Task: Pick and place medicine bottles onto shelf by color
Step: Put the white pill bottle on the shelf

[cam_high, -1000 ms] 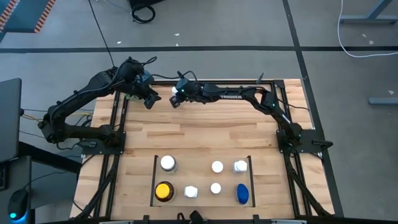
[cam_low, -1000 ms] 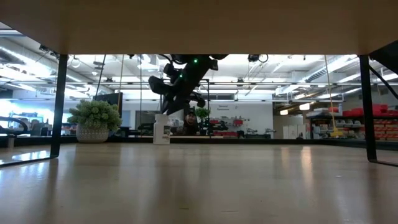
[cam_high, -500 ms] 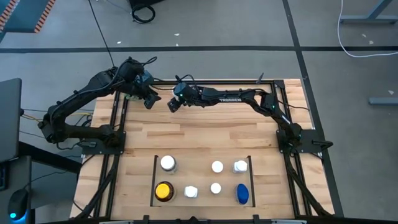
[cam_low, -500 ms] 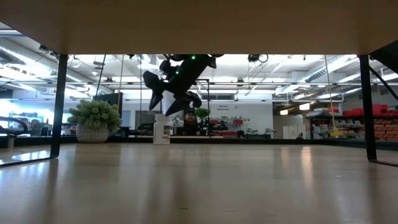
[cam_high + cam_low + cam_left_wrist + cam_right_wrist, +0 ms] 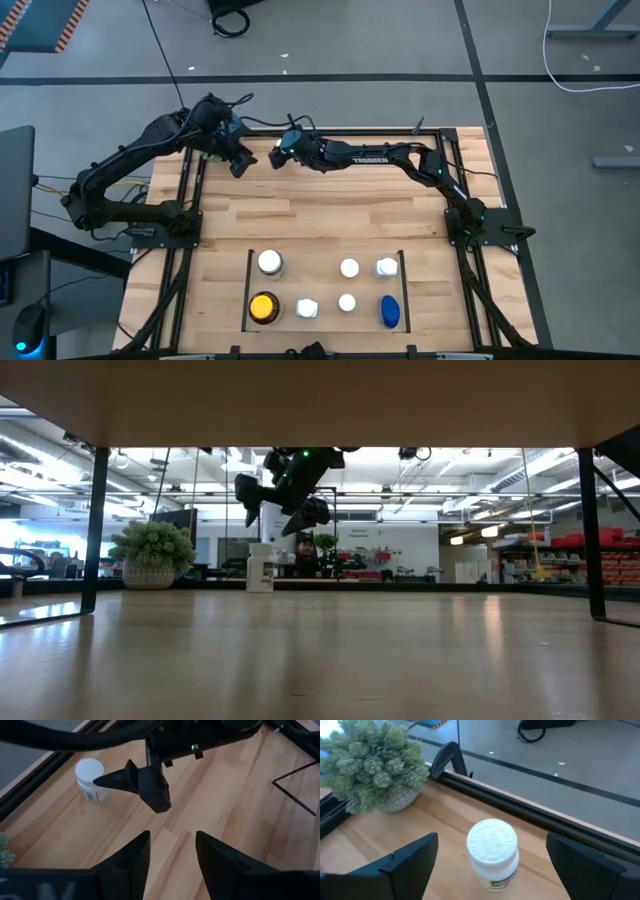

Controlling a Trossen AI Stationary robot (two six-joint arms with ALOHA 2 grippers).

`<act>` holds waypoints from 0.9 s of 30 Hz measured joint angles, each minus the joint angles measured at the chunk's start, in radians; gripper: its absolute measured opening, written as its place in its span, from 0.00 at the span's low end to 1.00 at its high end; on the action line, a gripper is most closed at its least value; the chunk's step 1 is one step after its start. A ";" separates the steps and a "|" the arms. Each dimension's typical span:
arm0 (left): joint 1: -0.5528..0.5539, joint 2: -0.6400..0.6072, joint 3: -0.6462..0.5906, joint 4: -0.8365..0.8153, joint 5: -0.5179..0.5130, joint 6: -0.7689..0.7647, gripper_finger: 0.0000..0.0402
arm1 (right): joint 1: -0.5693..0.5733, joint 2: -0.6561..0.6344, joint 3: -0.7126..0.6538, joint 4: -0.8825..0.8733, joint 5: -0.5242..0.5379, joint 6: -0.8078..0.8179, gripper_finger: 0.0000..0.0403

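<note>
A white-capped white bottle point(image 5: 492, 852) stands upright on its base by the table's far edge, also in the low view point(image 5: 260, 567). My right gripper point(image 5: 491, 836) hovers over it, open wide, one finger on each side, touching nothing. Close to its left my left gripper point(image 5: 172, 855) hangs open and empty above the planks point(image 5: 237, 160). The shelf point(image 5: 248, 290) near the front edge holds a yellow-capped amber bottle point(image 5: 264, 307), a blue bottle point(image 5: 389, 311) and several white bottles point(image 5: 349, 268).
A fuzzy green plant in a pot point(image 5: 375, 765) sits at the far left corner, just beside the white bottle and behind my left arm. Black frame rails point(image 5: 190, 190) run along the table's sides. Bare planks point(image 5: 330, 215) stretch between the arms and the shelf.
My right gripper has opened wide above the white bottle, turning its wrist as it did. The bottle stays upright on the same spot at the far edge.
</note>
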 joint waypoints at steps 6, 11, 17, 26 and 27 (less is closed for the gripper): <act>-0.030 0.000 0.000 0.000 0.000 0.000 0.41 | -0.003 0.034 -0.001 0.055 -0.007 0.002 0.95; -0.059 0.000 0.000 -0.013 0.000 -0.016 0.41 | -0.001 0.068 -0.002 0.103 0.024 -0.012 0.95; -0.081 -0.005 0.000 -0.027 0.000 -0.029 0.41 | -0.012 0.068 -0.001 0.130 0.047 -0.046 0.95; -0.084 -0.006 0.000 -0.027 0.000 -0.034 0.41 | -0.013 0.069 -0.001 0.131 0.015 -0.045 0.95; -0.084 -0.007 0.000 -0.027 0.000 -0.037 0.41 | -0.013 0.070 -0.001 0.130 0.009 -0.046 0.95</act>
